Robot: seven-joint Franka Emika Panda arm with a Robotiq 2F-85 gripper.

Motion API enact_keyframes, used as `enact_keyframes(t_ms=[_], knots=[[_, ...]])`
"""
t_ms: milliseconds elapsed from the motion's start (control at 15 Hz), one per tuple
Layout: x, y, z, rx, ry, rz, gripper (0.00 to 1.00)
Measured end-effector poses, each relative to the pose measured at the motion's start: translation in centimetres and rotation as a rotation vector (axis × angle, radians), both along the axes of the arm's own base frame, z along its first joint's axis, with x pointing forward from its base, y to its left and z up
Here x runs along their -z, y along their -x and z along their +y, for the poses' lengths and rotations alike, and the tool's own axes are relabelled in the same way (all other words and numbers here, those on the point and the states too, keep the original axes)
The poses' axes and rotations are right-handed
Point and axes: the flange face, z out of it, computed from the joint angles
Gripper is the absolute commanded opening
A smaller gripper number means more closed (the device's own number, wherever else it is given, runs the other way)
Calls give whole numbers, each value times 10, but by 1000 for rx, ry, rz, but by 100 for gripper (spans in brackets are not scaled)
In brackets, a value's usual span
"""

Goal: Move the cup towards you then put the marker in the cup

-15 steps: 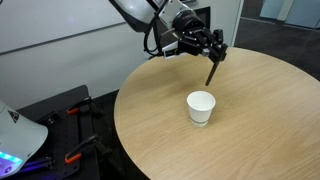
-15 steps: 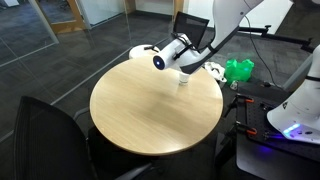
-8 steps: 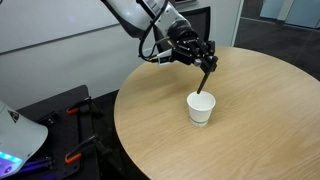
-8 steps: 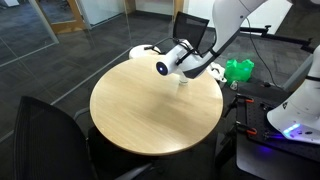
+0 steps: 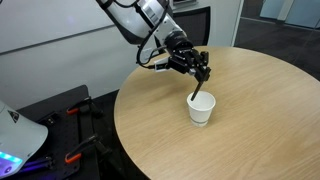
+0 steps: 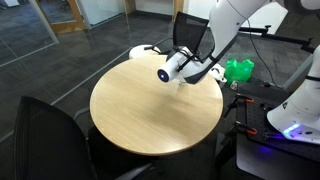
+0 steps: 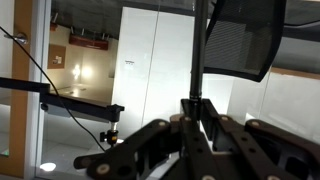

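Claw [image 5: 203, 73]: closed on the marker [image 5: 199, 88]. In the wrist view the fingers [image 7: 160, 135] meet around a thin dark shaft [image 7: 197, 60] that runs straight out from between them.
Marker: tilted, upper end in the claw, lower end at the mouth of the cup [image 5: 201, 108]. Cannot tell whether the tip touches the inside.
Cup: white, upright on the table [image 5: 265, 110], directly under the claw, apart from the table's edge.
Table: round, pale wood, in both exterior views [image 6: 135, 110].
Arm: comes in from the top of an exterior view [image 5: 140, 15] and bends down over the cup. In an exterior view [image 6: 225, 20] its wrist covers most of the cup.
Surroundings: green object [image 6: 238, 70] just past the table's edge; black chair [image 6: 45, 130] in the foreground.
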Motion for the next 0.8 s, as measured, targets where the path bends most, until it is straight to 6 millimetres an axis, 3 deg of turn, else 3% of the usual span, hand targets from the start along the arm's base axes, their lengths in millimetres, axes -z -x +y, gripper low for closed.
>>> enact_keyframes(t_ms=[800], knots=[[29, -4, 14, -111, 55, -20, 4]])
